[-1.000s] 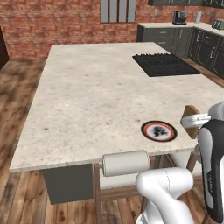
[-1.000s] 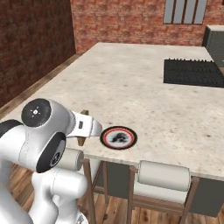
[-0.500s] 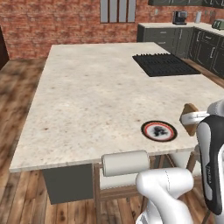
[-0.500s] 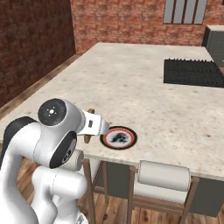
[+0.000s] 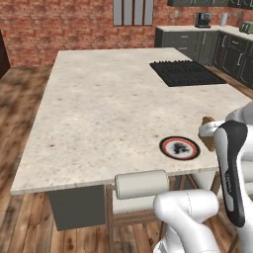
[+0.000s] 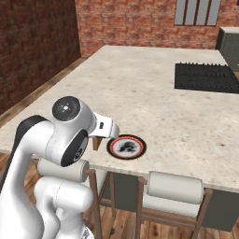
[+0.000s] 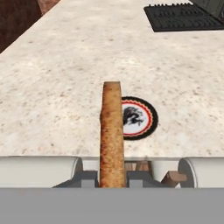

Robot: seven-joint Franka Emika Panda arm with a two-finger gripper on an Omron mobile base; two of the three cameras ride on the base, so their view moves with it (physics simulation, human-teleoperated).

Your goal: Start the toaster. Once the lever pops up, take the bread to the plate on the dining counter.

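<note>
My gripper (image 7: 112, 177) is shut on the bread (image 7: 111, 127), a brown slice that stands edge-on between the fingers. It hovers over the near edge of the dining counter (image 5: 108, 108), just short of the plate (image 7: 139, 118). From the left base the bread (image 5: 207, 120) and gripper (image 5: 210, 132) are right of the plate (image 5: 180, 147), half hidden by my arm. From the right base the gripper (image 6: 101, 134) and bread (image 6: 96, 143) hang left of the plate (image 6: 126, 147). A small greenish box (image 5: 246, 27) on the far wall counter may be the toaster.
A black cooktop (image 5: 185, 73) is set into the far right of the island. Padded stools (image 5: 141, 184) (image 6: 172, 186) stand tucked under its near edge. Dark cabinets and a coffee machine (image 5: 201, 19) line the back wall, and wood floor surrounds the island.
The hand has crept a little closer to the plate with the bread still gripped, and the elbow has swung. The plate and the views have stayed put.
</note>
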